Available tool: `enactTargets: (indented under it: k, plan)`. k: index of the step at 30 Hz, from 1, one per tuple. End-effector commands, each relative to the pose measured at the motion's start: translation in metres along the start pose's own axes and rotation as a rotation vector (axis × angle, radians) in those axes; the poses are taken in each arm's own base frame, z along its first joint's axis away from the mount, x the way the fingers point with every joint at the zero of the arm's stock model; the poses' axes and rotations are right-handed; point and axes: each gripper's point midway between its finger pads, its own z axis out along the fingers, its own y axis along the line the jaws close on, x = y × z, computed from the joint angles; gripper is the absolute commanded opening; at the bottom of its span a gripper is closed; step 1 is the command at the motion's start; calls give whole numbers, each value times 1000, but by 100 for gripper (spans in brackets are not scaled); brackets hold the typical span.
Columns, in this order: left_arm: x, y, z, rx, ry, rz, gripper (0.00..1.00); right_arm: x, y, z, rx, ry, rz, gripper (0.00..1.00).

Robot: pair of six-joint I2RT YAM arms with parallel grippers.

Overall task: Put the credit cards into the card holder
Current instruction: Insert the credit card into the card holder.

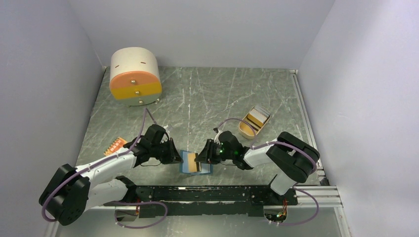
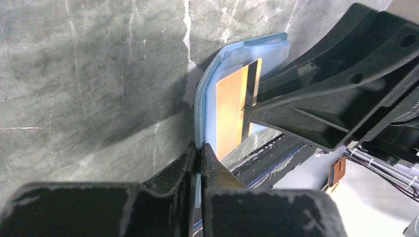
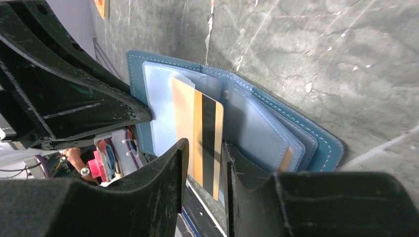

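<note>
Clenched left fingers pinch stitched blue wallet edge; right fingers parted, straddling orange card.

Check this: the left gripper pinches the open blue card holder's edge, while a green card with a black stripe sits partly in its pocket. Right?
Not quite. The card is orange, not green, as the right wrist view shows. The left gripper does pinch the edge of the blue card holder, and the card sits partly in its pocket.

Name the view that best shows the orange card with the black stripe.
Right wrist: the card is large, stripe clear, partly tucked into the card holder. Left wrist shows it partly hidden; top external shows only a small orange patch.
</note>
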Motion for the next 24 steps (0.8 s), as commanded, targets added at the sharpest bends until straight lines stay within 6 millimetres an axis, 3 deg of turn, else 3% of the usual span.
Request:
enactTargets:
  k: [1, 15, 24]
  plan:
    - [0, -12, -6, 59, -5, -15, 9, 13, -4, 7, 13, 31, 34, 34]
    - [1, -13, -5, 76, -4, -20, 9, 16, 22, 20, -101, 40, 58, 34]
    - [-1, -4, -7, 24, -20, -11, 9, 23, 3, 15, -27, 40, 85, 36]
